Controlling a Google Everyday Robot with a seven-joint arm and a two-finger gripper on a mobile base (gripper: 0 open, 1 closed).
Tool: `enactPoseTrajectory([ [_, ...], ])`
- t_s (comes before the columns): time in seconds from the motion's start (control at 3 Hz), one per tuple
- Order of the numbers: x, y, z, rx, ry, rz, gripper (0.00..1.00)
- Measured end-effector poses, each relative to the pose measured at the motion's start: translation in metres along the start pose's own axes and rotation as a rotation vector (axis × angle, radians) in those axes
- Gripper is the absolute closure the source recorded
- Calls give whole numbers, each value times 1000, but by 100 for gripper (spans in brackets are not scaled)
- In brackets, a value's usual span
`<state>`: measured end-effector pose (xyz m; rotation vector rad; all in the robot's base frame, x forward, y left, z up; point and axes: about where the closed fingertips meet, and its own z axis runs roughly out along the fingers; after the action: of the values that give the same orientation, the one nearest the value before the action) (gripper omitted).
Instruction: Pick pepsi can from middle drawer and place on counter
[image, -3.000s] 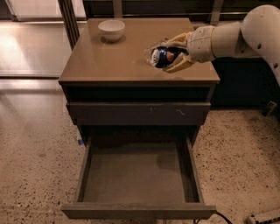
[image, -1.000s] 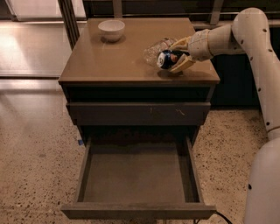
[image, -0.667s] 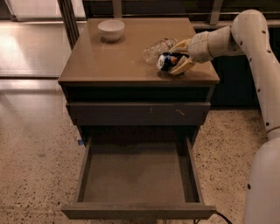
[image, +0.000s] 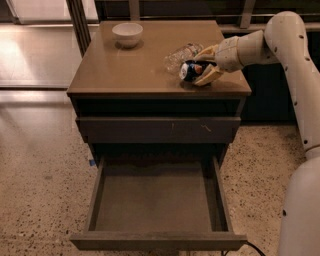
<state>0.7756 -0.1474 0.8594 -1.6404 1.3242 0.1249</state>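
Drawer (image: 157, 200) up front is pulled out, and the can (image: 186, 70) isn't in it. It's at the near right part of the desk (image: 125, 70), being released by the gripper (image: 199, 68), which reaches in from the right. The can looks tipped, long axis running left-right. Can't tell if it's touching the top. A water bottle (image: 179, 53) lies just behind.

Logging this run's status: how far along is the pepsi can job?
Done: the middle drawer stands open with nothing in it, and the pepsi can has been brought to the counter, near its right front corner, though can't tell if it's touching the top. In hand: the gripper is opening its jaws around the can. Left: finish letting go and pull clear.
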Motion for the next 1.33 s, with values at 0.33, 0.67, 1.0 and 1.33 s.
enactPoseTrajectory([
  [0.33, 0, 0, 0, 0, 0, 0, 35],
  [0.67, 0, 0, 0, 0, 0, 0, 11],
  [1.0, 0, 0, 0, 0, 0, 0, 0],
  [1.33, 0, 0, 0, 0, 0, 0, 0],
])
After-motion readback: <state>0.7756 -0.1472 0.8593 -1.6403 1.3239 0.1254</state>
